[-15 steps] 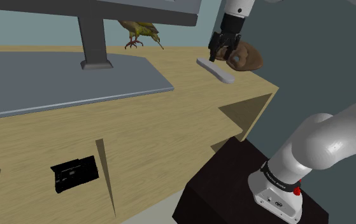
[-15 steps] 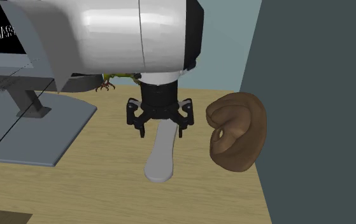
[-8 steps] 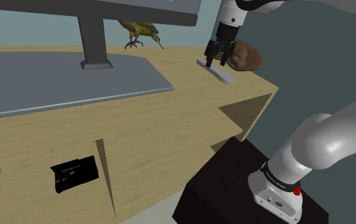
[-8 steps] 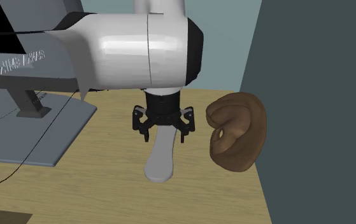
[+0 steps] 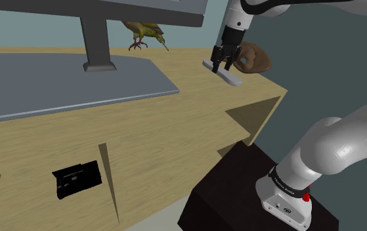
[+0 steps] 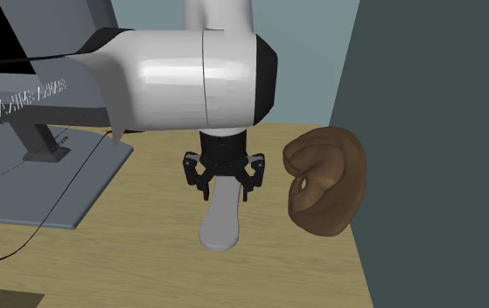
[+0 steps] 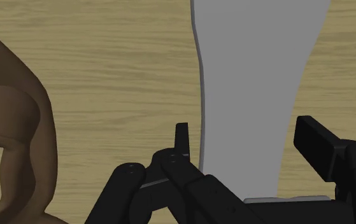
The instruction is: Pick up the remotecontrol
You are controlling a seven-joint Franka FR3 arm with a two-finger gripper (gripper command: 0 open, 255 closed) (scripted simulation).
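Wooden desktop [image 7: 106, 76]: grey remote control [image 7: 253, 76] lies between spread-fingered gripper [image 7: 243, 133].

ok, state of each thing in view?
remote control: lying flat on the desk, not lifted
hand: open, low over the remote control, one finger on each side, not clasped
ear-shaped sculpture: lying on the desk beside the remote control, apart from it
bird figurine: standing upright behind the monitor's stand
monitor: upright on its stand
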